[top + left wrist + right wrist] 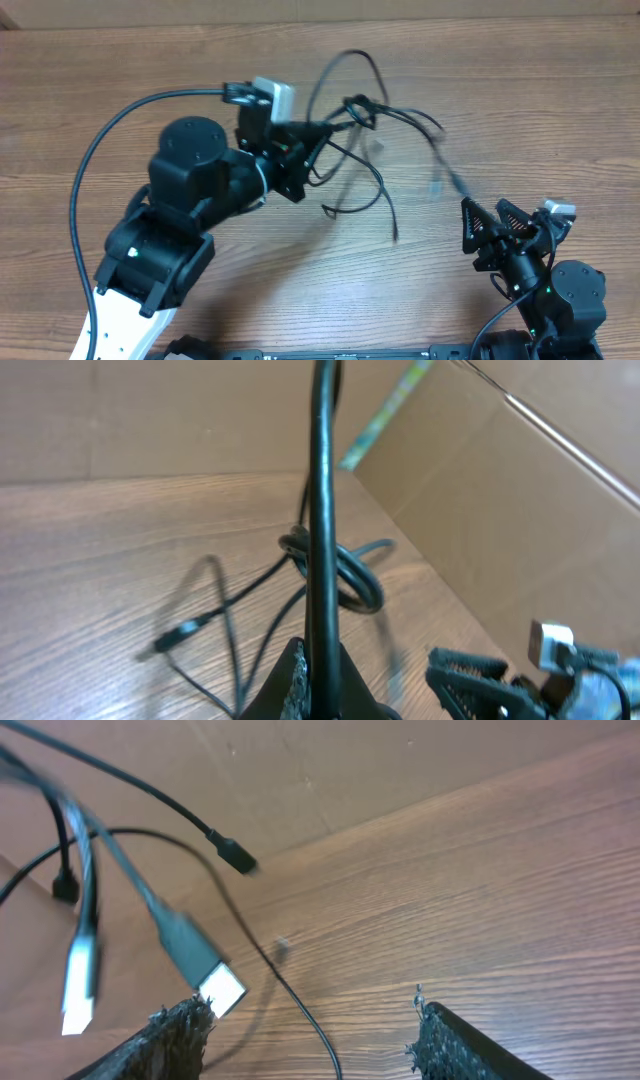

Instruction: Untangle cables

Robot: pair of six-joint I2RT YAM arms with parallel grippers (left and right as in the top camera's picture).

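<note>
The cables (pixel 352 128) are several thin black cords knotted together near the table's middle back. My left gripper (pixel 318 132) is shut on one cord of the bundle and holds the tangle off the table. In the left wrist view that cord (pixel 322 530) runs straight up from between the jaws (pixel 322 678), with the knot (pixel 338 572) behind it. Loose ends hang toward the right (pixel 438 180). My right gripper (pixel 487 218) is open and empty, below and right of those ends. In the right wrist view, USB plugs (pixel 213 980) dangle just beyond its spread fingers (pixel 310 1032).
A brown cardboard wall (pixel 520 510) stands along the table's far edge. The wooden table (pixel 560 110) lies under everything. The right gripper also shows in the left wrist view (pixel 468 678). The left arm's thick black cable (pixel 110 130) loops at the left.
</note>
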